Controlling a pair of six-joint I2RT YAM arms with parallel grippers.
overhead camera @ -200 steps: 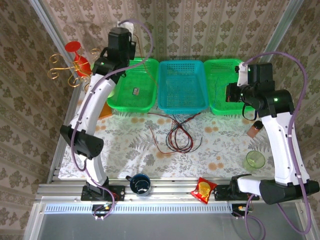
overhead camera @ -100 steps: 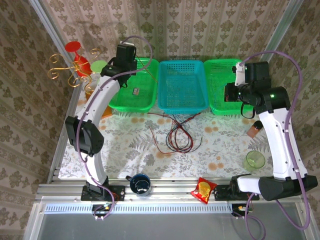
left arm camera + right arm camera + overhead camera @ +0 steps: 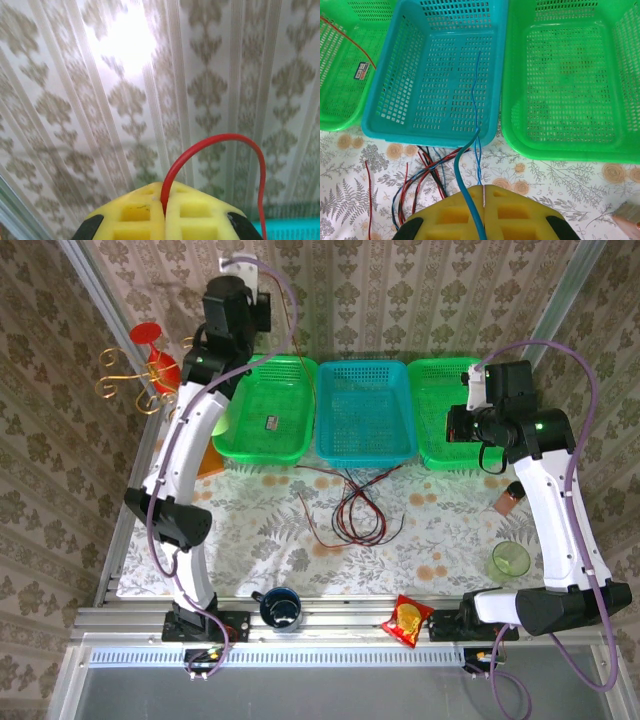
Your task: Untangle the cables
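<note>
Several cables (image 3: 358,508) lie tangled on the tabletop (image 3: 250,530) before the blue basket (image 3: 365,410). Left wrist — left fingers (image 3: 132,217) pinched together on a red cable (image 3: 225,135). Right wrist — right fingers (image 3: 515,212) closed on a blue cable (image 3: 460,175) hanging in the air.

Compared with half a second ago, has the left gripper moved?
Yes. The left gripper moved toward the back wall, away from the left green basket.

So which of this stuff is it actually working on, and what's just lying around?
In the job: red cable pinched in the left hand; blue cable pinched in the right hand; tangled cables.
Lying about: blue mug, snack packet, green cup, red goblet.
</note>
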